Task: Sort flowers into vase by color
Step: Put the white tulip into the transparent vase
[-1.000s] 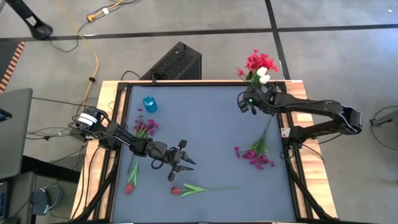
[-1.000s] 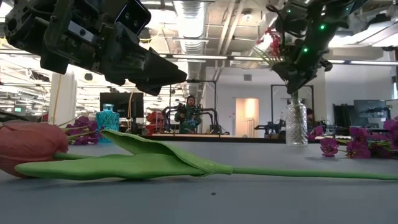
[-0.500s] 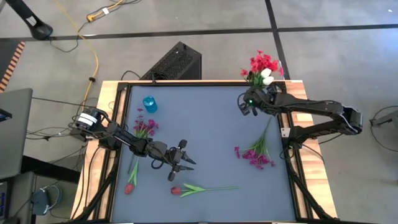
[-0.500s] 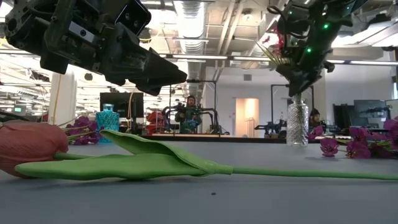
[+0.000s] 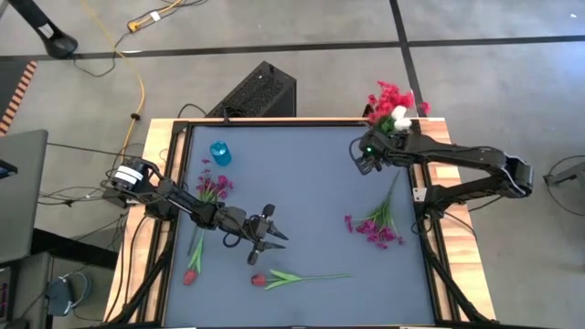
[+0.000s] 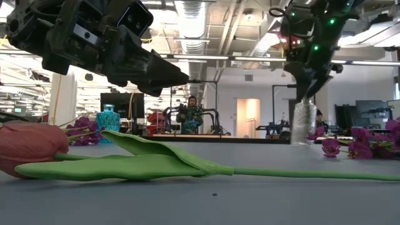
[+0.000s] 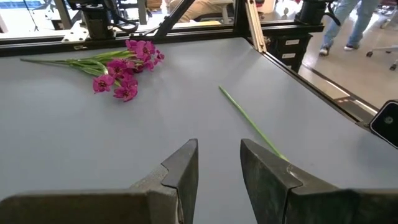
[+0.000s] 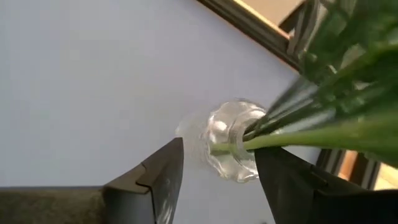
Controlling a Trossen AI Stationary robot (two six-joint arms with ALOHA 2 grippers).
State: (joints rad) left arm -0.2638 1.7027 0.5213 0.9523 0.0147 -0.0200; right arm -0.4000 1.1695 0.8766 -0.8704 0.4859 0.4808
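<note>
Clear glass vase (image 8: pixel 231 148) at the table's far right corner holds red and white flowers (image 5: pixel 393 105), their stems between the parted fingers of the right gripper (image 8: pixel 214 168). Retreat should be straight and slow. Left gripper (image 7: pixel 217 165) hangs open above the red tulip (image 5: pixel 297 277).

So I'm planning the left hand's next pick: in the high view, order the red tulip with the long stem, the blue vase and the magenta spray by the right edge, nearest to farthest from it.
From the left hand:
1. Red tulip with the long stem, just below it near the front edge.
2. Blue vase, at the back left.
3. Magenta spray, across the table on the right side.
</note>
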